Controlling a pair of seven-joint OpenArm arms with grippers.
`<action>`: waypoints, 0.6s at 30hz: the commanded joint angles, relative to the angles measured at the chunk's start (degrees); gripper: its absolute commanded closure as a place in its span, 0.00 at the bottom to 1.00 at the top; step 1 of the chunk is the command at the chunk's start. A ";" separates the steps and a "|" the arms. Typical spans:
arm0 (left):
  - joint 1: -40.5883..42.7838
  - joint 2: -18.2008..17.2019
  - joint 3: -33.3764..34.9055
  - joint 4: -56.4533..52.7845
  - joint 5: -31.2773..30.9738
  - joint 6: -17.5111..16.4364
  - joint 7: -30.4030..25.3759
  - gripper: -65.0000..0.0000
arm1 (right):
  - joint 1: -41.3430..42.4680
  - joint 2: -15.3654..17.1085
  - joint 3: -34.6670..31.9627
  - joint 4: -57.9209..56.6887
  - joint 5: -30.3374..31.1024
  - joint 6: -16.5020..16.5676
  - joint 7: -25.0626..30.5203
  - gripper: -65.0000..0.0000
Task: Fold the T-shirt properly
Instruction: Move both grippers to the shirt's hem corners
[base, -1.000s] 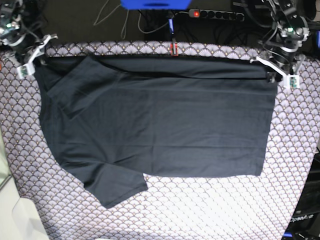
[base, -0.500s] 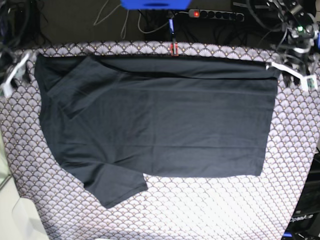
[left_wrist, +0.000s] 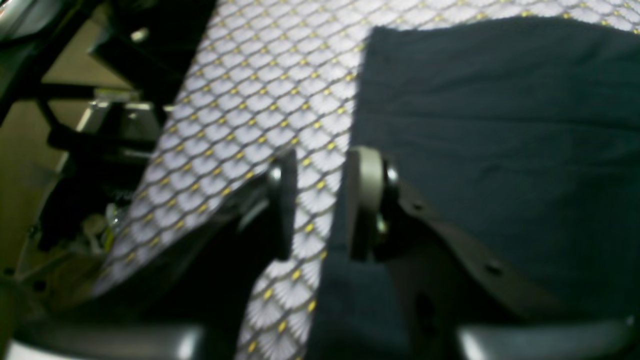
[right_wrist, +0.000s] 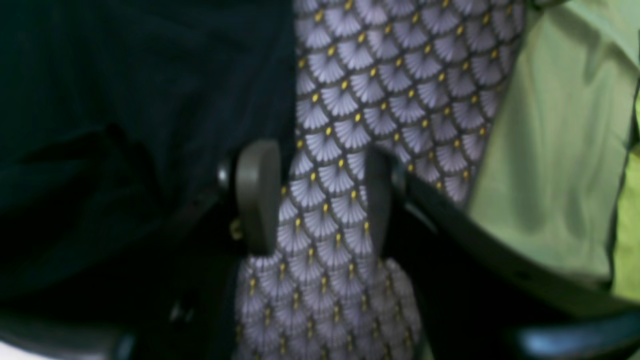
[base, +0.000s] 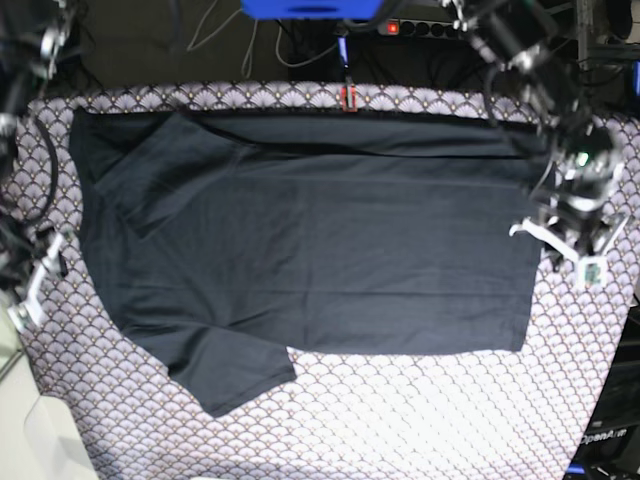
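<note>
The black T-shirt (base: 320, 230) lies flat on the scallop-patterned cloth (base: 400, 420), folded lengthwise, with one sleeve sticking out at the front left. My left gripper (base: 562, 248) hovers at the shirt's right edge. In the left wrist view it (left_wrist: 322, 205) is open, with only patterned cloth (left_wrist: 260, 75) between the fingers and one finger (left_wrist: 365, 200) over the shirt's hem (left_wrist: 500, 125). My right gripper (base: 35, 285) is off the shirt's left side. In the right wrist view it (right_wrist: 317, 200) is open over bare cloth (right_wrist: 400, 75), and the shirt (right_wrist: 125, 100) lies beside it.
Behind the table lie a power strip (base: 430, 25) with a red light, cables and a blue object (base: 310, 8). A red clip (base: 348, 97) sits at the cloth's back edge. A pale green surface (right_wrist: 550, 150) borders the cloth beyond my right gripper.
Both grippers have left the shirt's back corners and moved forward along its two sides. The right gripper's jaws have spread wider. The shirt has stayed in place.
</note>
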 joint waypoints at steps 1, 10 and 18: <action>-2.12 -0.64 0.25 -0.31 0.64 0.40 -1.32 0.74 | 3.53 0.92 -0.93 -1.32 -0.10 -0.10 2.14 0.55; -15.74 -1.26 0.34 -17.37 11.10 0.49 -1.67 0.74 | 20.41 -3.39 -6.91 -27.96 -12.67 -0.10 16.82 0.55; -24.97 -2.13 0.34 -26.95 14.18 0.58 -1.94 0.74 | 27.10 -4.27 -7.17 -44.75 -15.31 -0.10 29.56 0.55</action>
